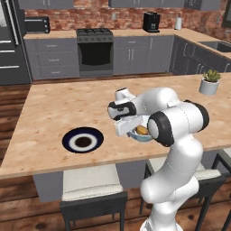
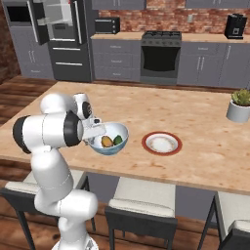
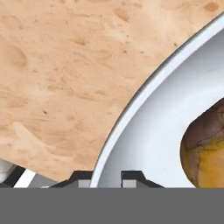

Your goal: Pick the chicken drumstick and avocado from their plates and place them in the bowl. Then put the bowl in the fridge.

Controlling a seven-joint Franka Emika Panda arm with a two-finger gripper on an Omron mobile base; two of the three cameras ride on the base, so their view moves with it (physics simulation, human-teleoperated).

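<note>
The pale bowl (image 2: pixel 115 148) sits near the front edge of the wooden island, in front of the arm. Inside it lie the golden-brown chicken drumstick (image 2: pixel 106 142) and the dark green avocado (image 2: pixel 118 140). My gripper (image 2: pixel 95 135) reaches in from the left and is open around the bowl's near rim. In the hand view the bowl's rim (image 3: pixel 131 109) runs down between the fingertips (image 3: pixel 131 177), with the drumstick (image 3: pixel 205 148) at the right. From the left base view the hand (image 1: pixel 128 126) covers most of the bowl (image 1: pixel 144 138). Both plates are bare: navy (image 1: pixel 82 140) and red-rimmed white (image 2: pixel 161 143).
A potted plant (image 2: pixel 239 105) stands at the island's far right. The dark fridge (image 2: pixel 58 39) is at the back left, past the island, with the oven (image 2: pixel 160 56) to its right. Stools (image 2: pixel 141 207) line the island's near side.
</note>
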